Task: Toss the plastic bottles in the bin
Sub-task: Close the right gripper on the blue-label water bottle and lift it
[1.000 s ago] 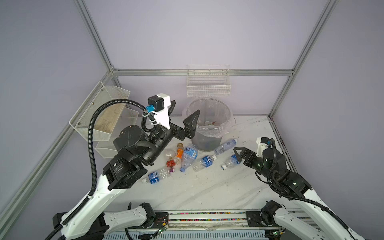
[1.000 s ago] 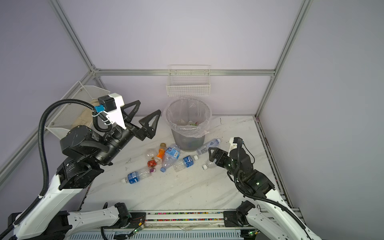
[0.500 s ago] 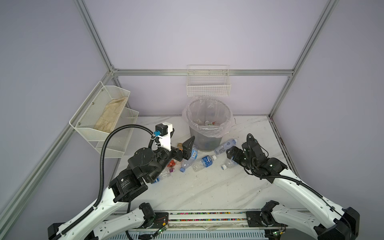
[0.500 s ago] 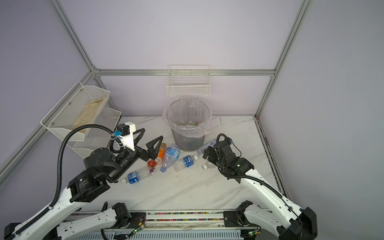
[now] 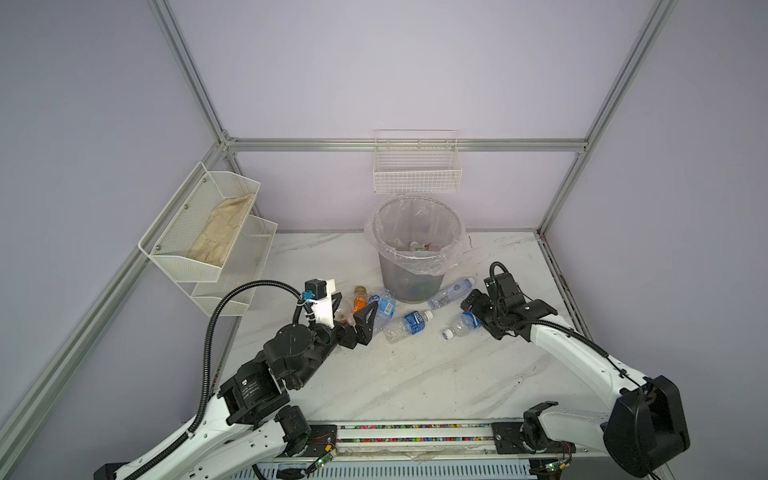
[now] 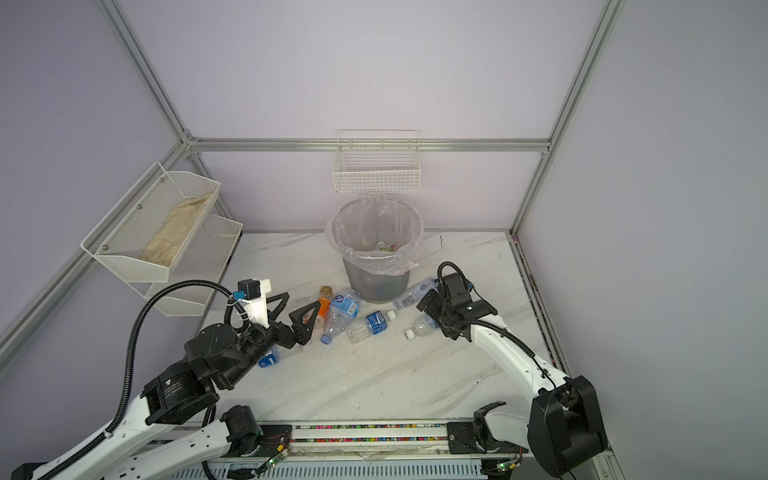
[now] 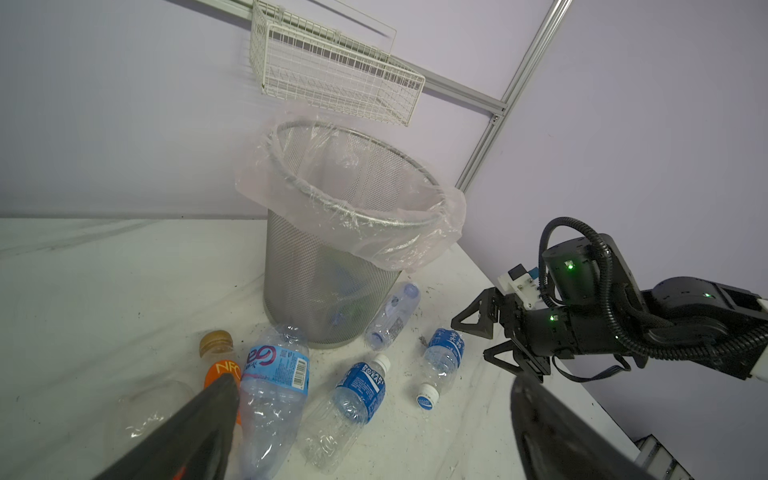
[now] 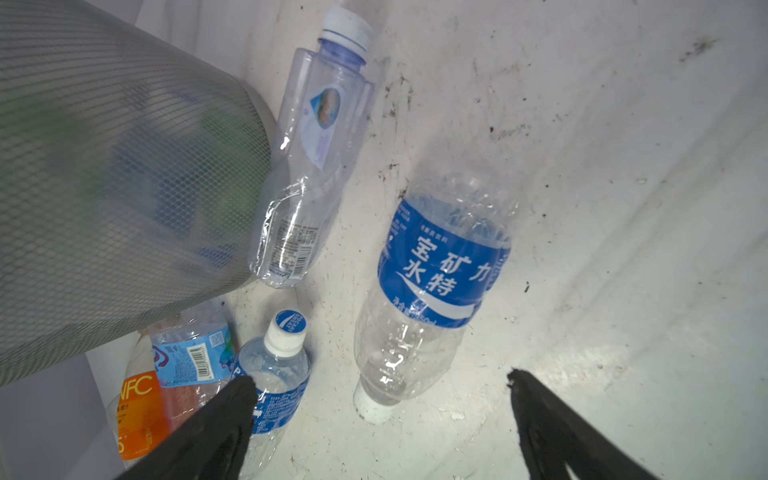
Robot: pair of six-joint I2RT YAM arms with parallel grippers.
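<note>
Beside the bin (image 6: 376, 286), left hand (image 6: 302, 300) and right hand (image 7: 469, 338), both spread, have lowered toward the bottles (image 6: 372, 324).

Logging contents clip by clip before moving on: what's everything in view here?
Table: one, white marble, enclosure floor.
Bin: one, grey mesh with clear liner, back of table.
Loose bottles: at least seven, clear with blue or orange labels, lying before bin.
Binned bottles: several (count unclear), mixed colours, inside bin.
Wire basket: one, white, back wall above bin.
Mesh shelf: one, white, left wall.
Cloth: one, beige, upper tier.
Left gripper: black, fingers open, empty, cluster's left end.
Right gripper: black, fingers open, empty, right end.
</note>
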